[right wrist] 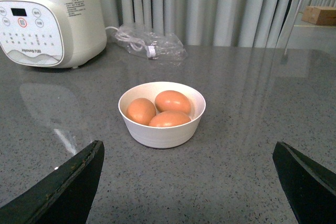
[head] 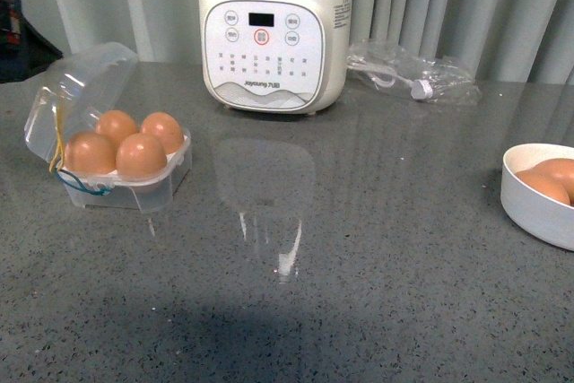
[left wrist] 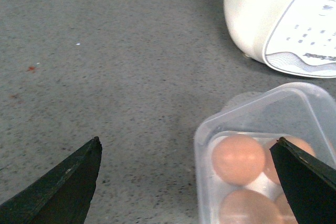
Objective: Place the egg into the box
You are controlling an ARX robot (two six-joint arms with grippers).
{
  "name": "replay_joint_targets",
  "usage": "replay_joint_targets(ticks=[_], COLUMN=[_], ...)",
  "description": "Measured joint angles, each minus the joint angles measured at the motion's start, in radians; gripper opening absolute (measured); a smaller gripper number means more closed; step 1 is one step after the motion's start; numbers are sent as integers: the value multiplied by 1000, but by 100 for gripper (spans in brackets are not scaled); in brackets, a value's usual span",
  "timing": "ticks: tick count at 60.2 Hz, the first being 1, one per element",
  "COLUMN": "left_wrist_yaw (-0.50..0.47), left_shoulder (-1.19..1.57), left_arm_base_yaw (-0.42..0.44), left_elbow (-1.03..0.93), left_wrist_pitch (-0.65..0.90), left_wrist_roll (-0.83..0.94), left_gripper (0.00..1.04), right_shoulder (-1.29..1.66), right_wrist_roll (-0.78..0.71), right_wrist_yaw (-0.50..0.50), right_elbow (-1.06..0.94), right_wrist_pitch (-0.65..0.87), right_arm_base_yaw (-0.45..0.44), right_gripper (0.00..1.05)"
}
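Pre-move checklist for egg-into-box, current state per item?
1. Lid of the clear plastic four-cell egg box open: ok.
2. Free cell in it: not ok; four brown eggs fill all the cells.
3. Left gripper open and empty: ok.
4. Right gripper open and empty: ok.
5. White round bowl ahead of the right gripper, with three brown eggs inside: ok.
6. Boxed eggs seated low enough for the lid to close: cannot tell.

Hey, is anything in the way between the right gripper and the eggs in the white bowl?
Nothing visible. In the right wrist view only bare countertop lies between the open right gripper and the bowl; its three eggs sit uncovered.
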Motion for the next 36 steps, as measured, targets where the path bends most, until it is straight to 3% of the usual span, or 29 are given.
replay_joint_targets(ticks=[17,30,36], left_wrist_yaw=[8,10,-59], left_shoulder=[-39,-46,-78], left_arm_base_yaw=[-187,-226,-225], left_elbow=[-18,-20,-24], left_wrist_pitch=[-31,-76,-77], left_wrist_roll=[26,47,61], left_gripper=[98,98,98], right_shoulder=[0,0,0], right_wrist_roll=[0,0,0], right_wrist_yaw=[0,0,0], right_elbow=[0,0,0], right_wrist_pitch=[0,0,0], right_arm_base_yaw=[0,0,0], right_gripper=[97,97,97])
